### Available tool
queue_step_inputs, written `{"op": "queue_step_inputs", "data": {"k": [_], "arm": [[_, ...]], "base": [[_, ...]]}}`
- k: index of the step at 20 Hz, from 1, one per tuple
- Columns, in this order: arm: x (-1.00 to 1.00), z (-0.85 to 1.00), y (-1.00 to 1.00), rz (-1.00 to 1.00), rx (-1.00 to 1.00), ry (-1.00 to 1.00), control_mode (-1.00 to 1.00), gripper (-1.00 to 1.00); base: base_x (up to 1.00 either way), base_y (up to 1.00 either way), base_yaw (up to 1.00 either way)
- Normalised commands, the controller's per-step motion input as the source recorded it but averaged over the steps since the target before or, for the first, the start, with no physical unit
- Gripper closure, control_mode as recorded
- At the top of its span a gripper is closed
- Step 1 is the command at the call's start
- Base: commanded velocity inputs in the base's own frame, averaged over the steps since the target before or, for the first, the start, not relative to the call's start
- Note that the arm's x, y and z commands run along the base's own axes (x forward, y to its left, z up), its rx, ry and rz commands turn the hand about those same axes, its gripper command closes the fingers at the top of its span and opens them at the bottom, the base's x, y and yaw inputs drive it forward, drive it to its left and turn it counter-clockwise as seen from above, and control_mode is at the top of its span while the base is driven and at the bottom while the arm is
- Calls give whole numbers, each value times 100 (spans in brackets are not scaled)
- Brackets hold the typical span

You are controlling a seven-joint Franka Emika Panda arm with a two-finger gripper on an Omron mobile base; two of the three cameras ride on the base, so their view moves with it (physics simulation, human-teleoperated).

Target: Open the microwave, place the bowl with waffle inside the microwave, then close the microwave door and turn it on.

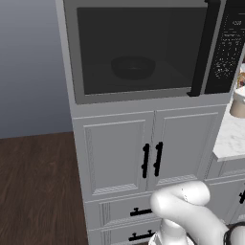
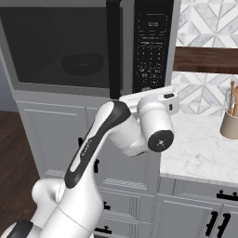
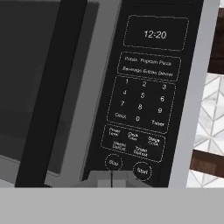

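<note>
The microwave (image 1: 76, 100) sits in a cabinet column with the microwave door (image 1: 139, 48) closed. Its black bar handle (image 2: 114, 46) runs down beside the black keypad panel (image 3: 144, 87). Behind the dark window the black bowl (image 1: 133, 67) rests on the turntable, also dimly seen from the right (image 2: 82, 63). I cannot make out the waffle through the tint. My gripper (image 3: 111, 180) is shut, empty, and sits just in front of the panel's bottom edge, between the Stop button (image 3: 113, 162) and the Start button (image 3: 142, 170). The display reads 12:20.
Grey cabinet doors with short black handles (image 1: 152, 160) and drawers (image 1: 139, 211) lie below the microwave. A marble counter (image 2: 204, 148) extends to the right and carries a beige utensil holder (image 2: 230, 123). A dark wood floor (image 1: 33, 191) lies on the left.
</note>
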Motion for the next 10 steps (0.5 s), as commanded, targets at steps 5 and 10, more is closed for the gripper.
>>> {"op": "queue_step_inputs", "data": {"k": [5,10], "arm": [[44,-4,0,0,-1,0,-100,100],[20,-7,-10,0,-2,0,-100,100]], "base": [[0,0,0],[0,0,0]]}}
